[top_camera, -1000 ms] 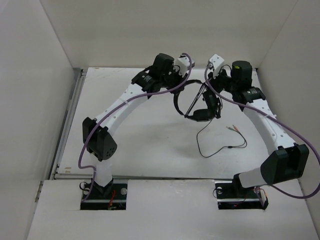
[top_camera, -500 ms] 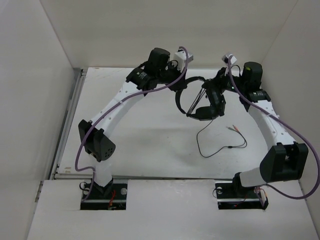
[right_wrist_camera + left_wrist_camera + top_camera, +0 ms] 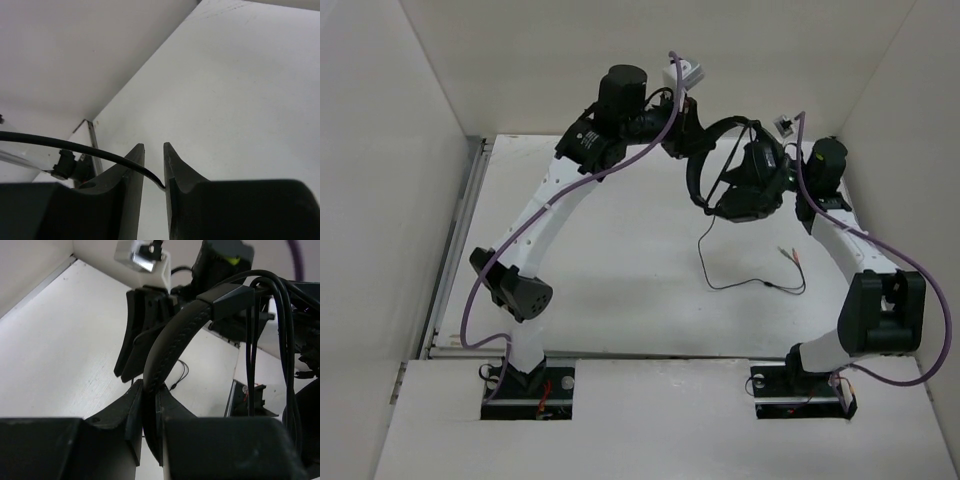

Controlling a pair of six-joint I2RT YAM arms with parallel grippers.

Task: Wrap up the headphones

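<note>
The black headphones (image 3: 718, 130) hang in the air between my two arms, above the back of the table. My left gripper (image 3: 692, 142) is shut on the stitched headband (image 3: 175, 335); its jaws (image 3: 149, 387) clamp it edge-on, and an earcup (image 3: 137, 335) hangs beyond. Turns of the thin black cable (image 3: 260, 340) run along the headband. My right gripper (image 3: 752, 172) sits by the earcups (image 3: 745, 205) and is slightly open around the cable (image 3: 75, 148), which enters between its fingertips (image 3: 153, 146). The loose cable (image 3: 706, 262) drops to the table and ends in reddish plug tips (image 3: 786, 254).
The white table (image 3: 600, 260) is boxed in by white walls on the left, back and right. A metal rail (image 3: 455, 250) runs along the left edge. Thick purple robot cables (image 3: 620, 165) loop along both arms.
The left arm rose and moved toward the back wall, lifting the headphones higher. The slack cable on the table was pulled up and to the left, and lies flatter.
</note>
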